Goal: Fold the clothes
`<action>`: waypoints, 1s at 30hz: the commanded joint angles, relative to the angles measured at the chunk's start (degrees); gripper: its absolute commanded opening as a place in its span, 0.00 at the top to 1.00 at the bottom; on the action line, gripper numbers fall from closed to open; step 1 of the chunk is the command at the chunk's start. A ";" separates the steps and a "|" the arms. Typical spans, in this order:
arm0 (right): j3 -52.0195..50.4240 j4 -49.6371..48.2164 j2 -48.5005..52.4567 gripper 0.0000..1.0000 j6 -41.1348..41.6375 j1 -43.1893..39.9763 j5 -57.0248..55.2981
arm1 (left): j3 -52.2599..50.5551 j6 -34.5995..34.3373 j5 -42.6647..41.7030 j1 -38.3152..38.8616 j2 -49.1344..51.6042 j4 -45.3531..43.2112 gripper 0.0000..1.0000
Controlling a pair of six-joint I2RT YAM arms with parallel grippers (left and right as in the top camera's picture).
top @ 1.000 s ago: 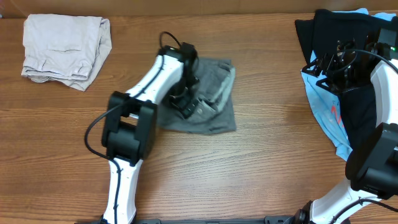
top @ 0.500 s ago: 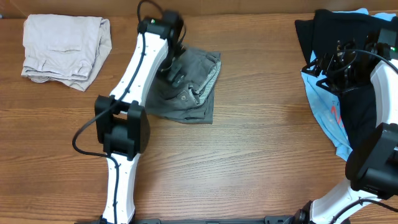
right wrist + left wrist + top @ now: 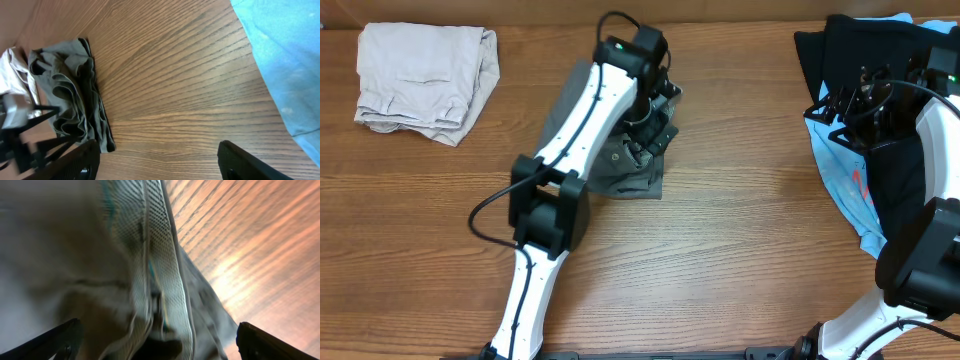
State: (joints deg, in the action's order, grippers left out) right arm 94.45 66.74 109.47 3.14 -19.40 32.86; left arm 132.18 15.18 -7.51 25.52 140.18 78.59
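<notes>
The grey shorts (image 3: 638, 178) lie bunched in a rough fold on the counter (image 3: 750, 270), left of centre. The left end effector (image 3: 653, 128) is moving above them, raised off the cloth, with its jaws spread wide and nothing clamped. The right end effector (image 3: 832, 108) hangs at the right side above the black garment (image 3: 880, 55) and the light-blue garment (image 3: 840, 195), jaws apart and holding nothing. A beige garment (image 3: 420, 75) rests folded at the far left corner, well apart from the shorts.
</notes>
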 commanded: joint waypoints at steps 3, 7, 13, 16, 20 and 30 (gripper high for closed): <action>1.18 0.11 -1.79 0.20 -1.49 0.15 -0.66 | -0.94 0.04 -0.46 1.51 3.85 -0.85 0.00; 1.18 0.24 -1.79 0.20 -1.49 0.15 -0.66 | -0.94 0.07 0.87 2.99 5.66 -1.53 0.00; 1.18 0.20 -1.79 0.19 -1.49 0.15 -0.66 | -0.96 0.04 1.20 4.74 8.72 -2.08 0.02; 1.18 0.04 -1.79 0.19 -1.49 0.15 -0.66 | -0.98 0.04 4.81 6.08 10.86 -2.12 0.11; 1.18 -0.07 -1.79 0.19 -1.51 0.15 -0.74 | -1.01 -1.18 14.08 7.96 13.53 -1.77 0.35; 1.18 -0.42 -1.79 0.19 -1.49 0.15 -0.87 | -1.18 -1.49 16.48 9.66 14.93 -1.64 0.96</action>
State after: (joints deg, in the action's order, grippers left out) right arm 94.45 66.63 109.47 2.31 -19.40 32.32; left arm 133.40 13.67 14.48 33.43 148.40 77.12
